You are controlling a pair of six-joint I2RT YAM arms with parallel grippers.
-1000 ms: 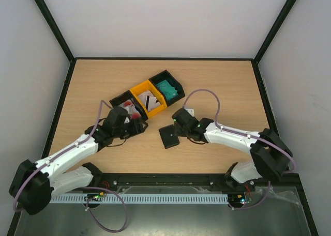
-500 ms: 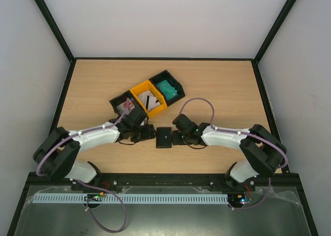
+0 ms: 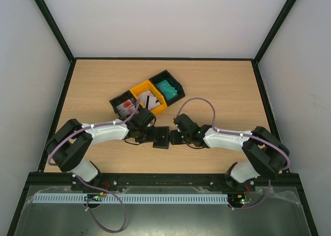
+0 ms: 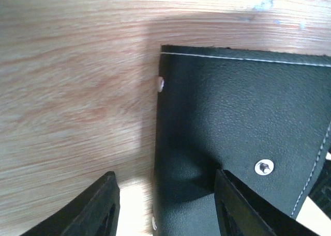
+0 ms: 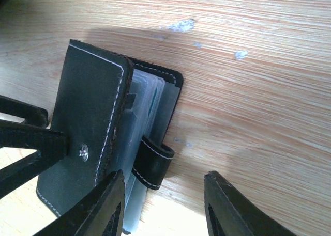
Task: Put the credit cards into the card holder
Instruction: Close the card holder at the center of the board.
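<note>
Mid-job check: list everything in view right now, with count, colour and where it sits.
Folding wallet-style card holder: one, black, near table centre, clear sleeves showing at its edge.
Red-and-white plastic cards: count unclear, in left black plastic bin.
White dark-striped plastic cards: count unclear, in yellow plastic bin.
Teal plastic cards: count unclear, in right black plastic bin.
Wooden table: one, light brown, under everything.
Left tool: one, black, fingers apart across the holder's left edge.
Right tool: one, black, fingers apart either side of the closure tab.
</note>
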